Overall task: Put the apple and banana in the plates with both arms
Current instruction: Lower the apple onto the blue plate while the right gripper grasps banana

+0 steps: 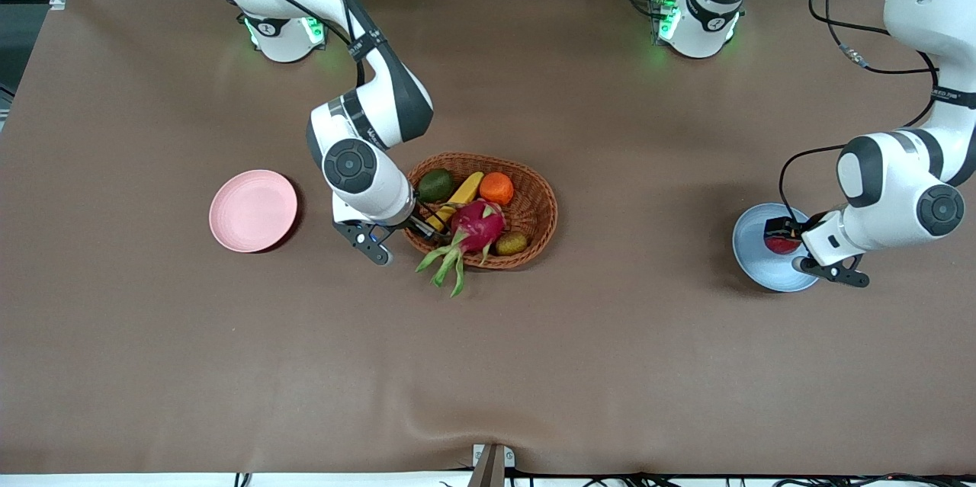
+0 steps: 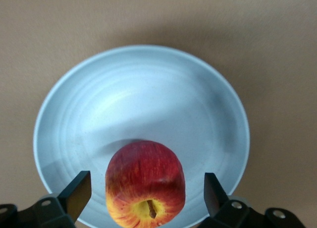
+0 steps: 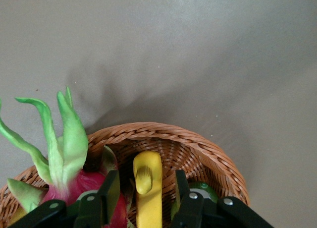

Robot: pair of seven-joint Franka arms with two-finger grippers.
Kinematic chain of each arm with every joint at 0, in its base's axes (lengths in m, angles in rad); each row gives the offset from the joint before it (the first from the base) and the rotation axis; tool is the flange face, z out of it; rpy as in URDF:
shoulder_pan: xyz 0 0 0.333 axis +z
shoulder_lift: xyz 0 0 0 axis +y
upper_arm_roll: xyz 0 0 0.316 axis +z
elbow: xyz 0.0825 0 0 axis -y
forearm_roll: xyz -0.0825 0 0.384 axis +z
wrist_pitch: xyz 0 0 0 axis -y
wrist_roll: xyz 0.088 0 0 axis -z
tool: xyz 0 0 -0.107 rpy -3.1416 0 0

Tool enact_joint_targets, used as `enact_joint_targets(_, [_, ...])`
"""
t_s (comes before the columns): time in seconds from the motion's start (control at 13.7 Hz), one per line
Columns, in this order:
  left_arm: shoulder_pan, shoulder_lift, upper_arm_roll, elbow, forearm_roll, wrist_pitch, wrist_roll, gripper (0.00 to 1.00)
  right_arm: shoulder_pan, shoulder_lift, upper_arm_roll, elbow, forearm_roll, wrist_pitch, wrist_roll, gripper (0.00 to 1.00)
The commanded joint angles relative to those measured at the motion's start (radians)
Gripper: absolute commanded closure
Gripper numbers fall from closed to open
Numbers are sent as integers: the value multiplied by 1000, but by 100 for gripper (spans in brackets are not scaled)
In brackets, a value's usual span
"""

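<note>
Banana [image 1: 457, 200] lies in the brown wicker basket [image 1: 543, 206] at mid-desk, wedged among an avocado [image 1: 435, 184], an orange [image 1: 496, 187], a magenta dragon fruit [image 1: 478, 225] and a small olive-brown fruit [image 1: 512, 243]. Toward the right arm's end of the desk [image 1: 488, 365] the pale pink plate [image 1: 252, 210] waits bare. The right pincer [image 3: 143, 188] is still above the basket, its fingers [image 3: 110, 189] parted a little on either flank of the banana's stem end, not yet pressing it as far as I can judge. That fruit looks light, stiff and smooth-skinned; a hold across its narrow width, nearer the middle than the tip, should keep it from pivoting, and the dragon fruit's leafy scales crowd one finger.

Toward the left arm's end, the apple [image 2: 145, 184] rests in the pale blue plate [image 2: 99, 99]. The left pincer [image 2: 147, 188] hovers wide open, fingers clear of its sides. Round and slick, it could roll if nudged.
</note>
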Motion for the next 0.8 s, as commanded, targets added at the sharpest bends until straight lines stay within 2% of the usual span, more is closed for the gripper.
enact_joint_targets(0.0, [-4,-7,-20,114,5,-154,-38,0,11,24,-12,23,25,2,13,50])
enact_joint_targets(0.15, [-9,-7,-42,172,5,-223,-64,0,11,35,-12,23,25,5,13,53])
enact_joint_targets(0.36, [-9,-13,-57,226,4,-254,-67,0,11,47,-12,24,29,17,13,56])
enact_joint_targets(0.58, [-6,-32,-88,231,2,-282,-124,0,19,58,-9,26,29,31,13,60])
enact_joint_targets(0.66, [-7,-44,-97,234,4,-297,-144,0,19,59,-9,26,29,31,13,69])
enact_joint_targets(0.73, [-7,-50,-109,244,4,-317,-150,0,22,59,-9,24,29,31,13,74])
